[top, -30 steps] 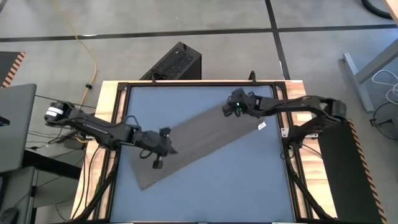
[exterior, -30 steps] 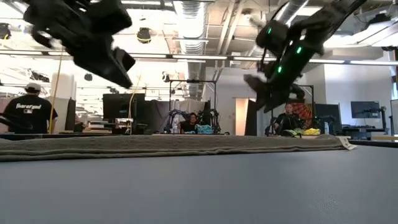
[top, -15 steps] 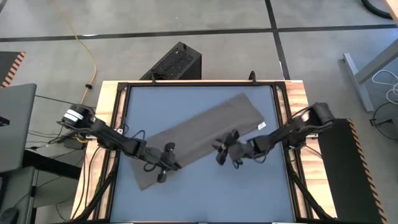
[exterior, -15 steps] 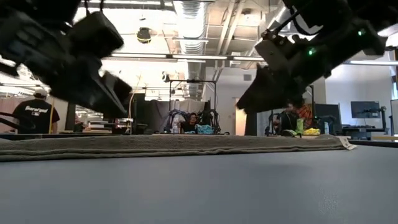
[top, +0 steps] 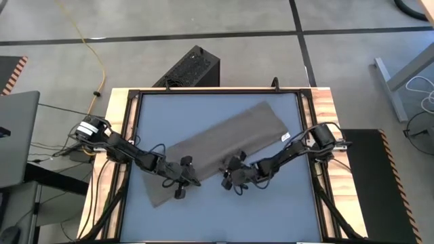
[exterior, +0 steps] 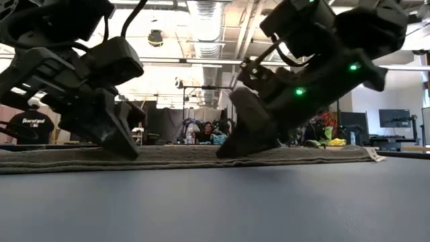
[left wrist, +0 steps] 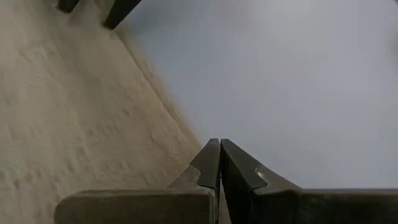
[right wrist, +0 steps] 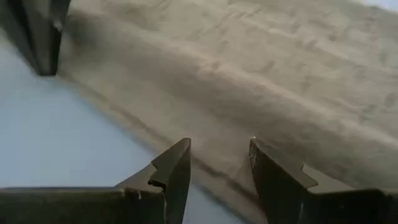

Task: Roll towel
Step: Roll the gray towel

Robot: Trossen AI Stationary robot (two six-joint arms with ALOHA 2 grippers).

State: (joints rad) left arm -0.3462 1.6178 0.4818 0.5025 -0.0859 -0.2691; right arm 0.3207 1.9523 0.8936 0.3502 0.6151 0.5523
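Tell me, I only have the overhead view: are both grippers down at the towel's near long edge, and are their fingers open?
Observer: The left gripper has its fingers pressed together, right at the towel edge.
Operator: And the right one?
Observer: The right gripper is open, its fingers straddling that edge.
Operator: Are they touching the table?
Observer: In the low view both reach down to the towel's edge; the left and the right show no gap above it.
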